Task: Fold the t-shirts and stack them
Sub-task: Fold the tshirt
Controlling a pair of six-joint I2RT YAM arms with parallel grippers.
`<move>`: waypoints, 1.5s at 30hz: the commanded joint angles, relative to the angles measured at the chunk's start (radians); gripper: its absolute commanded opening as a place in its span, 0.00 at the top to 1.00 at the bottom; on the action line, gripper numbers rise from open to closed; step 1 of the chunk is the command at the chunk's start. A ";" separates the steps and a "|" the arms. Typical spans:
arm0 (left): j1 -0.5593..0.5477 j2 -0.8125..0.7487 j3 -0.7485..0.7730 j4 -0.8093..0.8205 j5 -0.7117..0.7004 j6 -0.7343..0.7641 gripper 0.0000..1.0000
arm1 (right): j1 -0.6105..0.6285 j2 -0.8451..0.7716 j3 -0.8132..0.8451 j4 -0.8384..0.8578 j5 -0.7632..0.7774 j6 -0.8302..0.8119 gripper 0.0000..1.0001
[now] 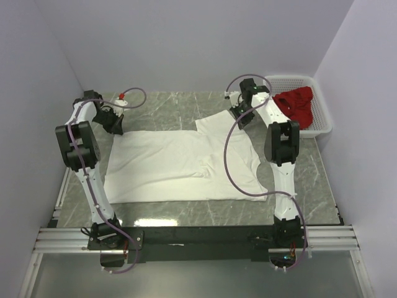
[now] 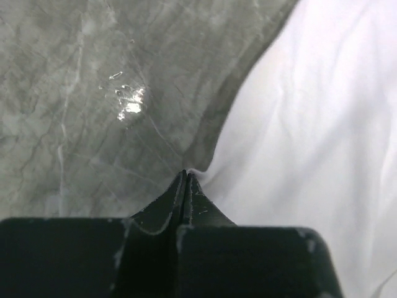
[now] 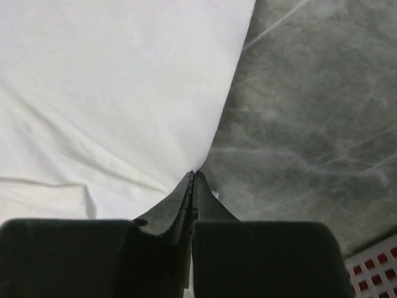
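Observation:
The white t-shirt (image 1: 180, 162) lies spread flat on the grey marble table, neck to the right. My left gripper (image 1: 118, 127) is shut on its far left corner; in the left wrist view the closed tips (image 2: 185, 174) pinch the white cloth edge (image 2: 298, 143). My right gripper (image 1: 240, 118) is shut on the far right part of the shirt near the sleeve; in the right wrist view its tips (image 3: 192, 174) pinch the white cloth (image 3: 111, 93). The deep red t-shirt (image 1: 296, 102) lies crumpled in the white basket.
The white slotted basket (image 1: 321, 121) stands at the far right against the wall; a corner of it shows in the right wrist view (image 3: 375, 267). A small red and white part of my left arm shows at the far left. Walls close in on three sides.

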 commanded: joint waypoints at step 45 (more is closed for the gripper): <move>0.186 -0.707 -0.602 -0.108 0.078 0.504 1.00 | -0.035 -0.806 -0.869 0.069 -0.186 0.066 1.00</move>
